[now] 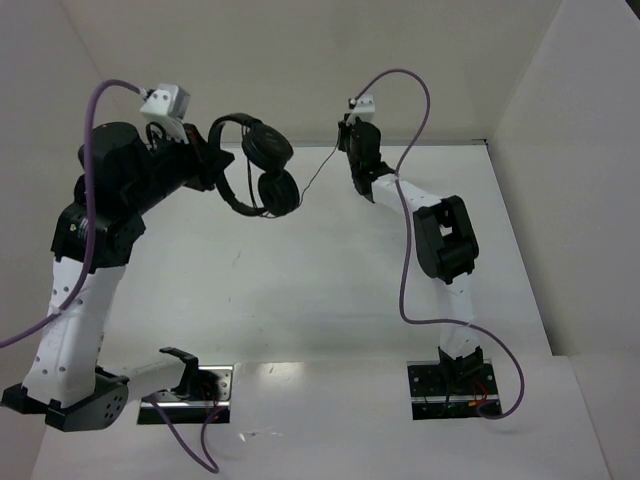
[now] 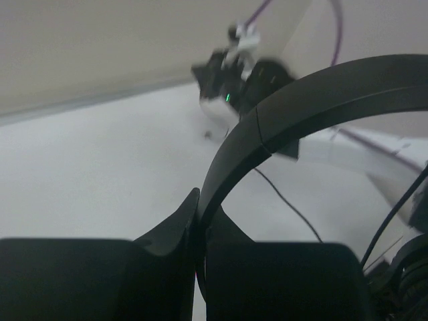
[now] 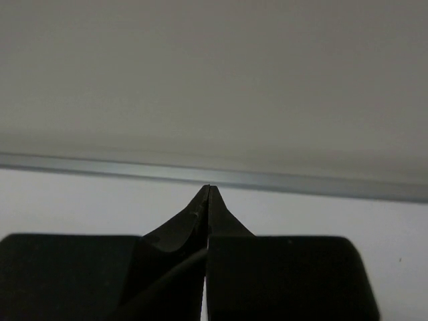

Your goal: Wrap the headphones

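Above the desk (image 1: 300,290), the left hand (image 1: 213,138) is clamped on the headband (image 2: 321,93) of the headphones (image 1: 262,172), ear pads (image 1: 268,148) hanging; the right hand (image 3: 208,194), fingers together, pinches the cord (image 1: 318,172) running between both hands.

Left pincer (image 2: 198,202), right pincer (image 3: 208,194): both clamped.

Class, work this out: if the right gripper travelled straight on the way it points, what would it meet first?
Likely the plain pale back wall; nothing else shows ahead, though depth is unclear.
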